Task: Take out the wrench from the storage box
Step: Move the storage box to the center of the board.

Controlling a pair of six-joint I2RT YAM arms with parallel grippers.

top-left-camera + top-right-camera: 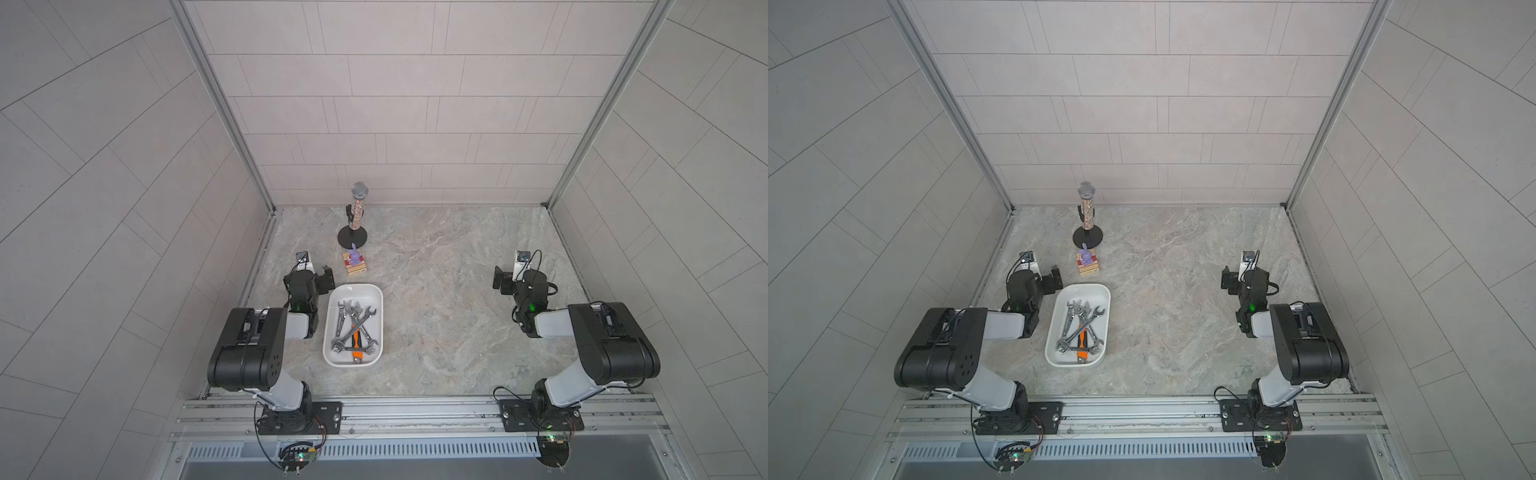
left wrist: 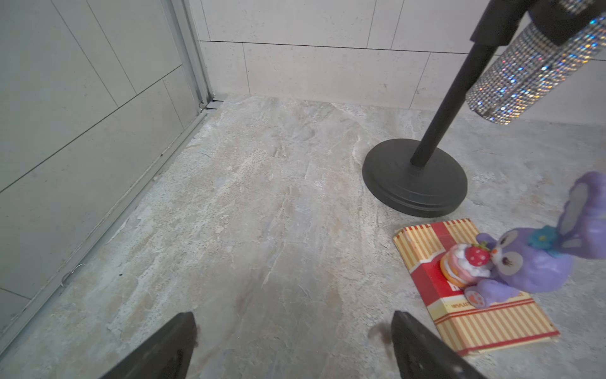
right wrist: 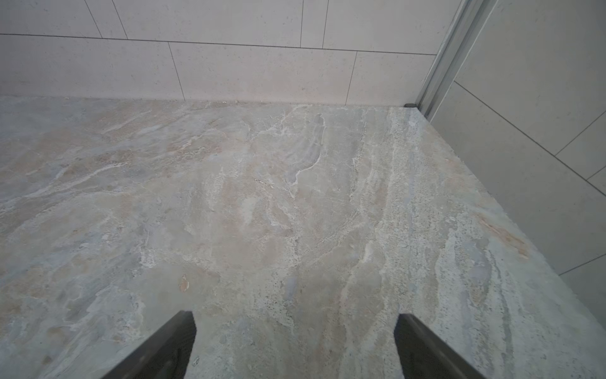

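Observation:
The white storage box (image 1: 331, 332) (image 1: 1052, 332) lies on the marble table, left of centre, in both top views. Several silver wrenches (image 1: 353, 328) (image 1: 1080, 328) lie crossed inside it over an orange-handled tool (image 1: 356, 353). My left gripper (image 1: 327, 278) (image 1: 1055, 276) hangs open just beyond the box's far left corner, with nothing between its fingers. The left wrist view shows my left gripper (image 2: 293, 325) open over bare table, the box out of its sight. My right gripper (image 1: 498, 277) (image 3: 295, 325) stands open and empty far to the right of the box.
A glittery microphone (image 1: 358, 208) on a black round-based stand (image 2: 414, 177) stands at the back. A purple rabbit figure (image 2: 531, 262) sits on a red striped packet (image 2: 459, 321) between the stand and the box. Tiled walls enclose three sides.

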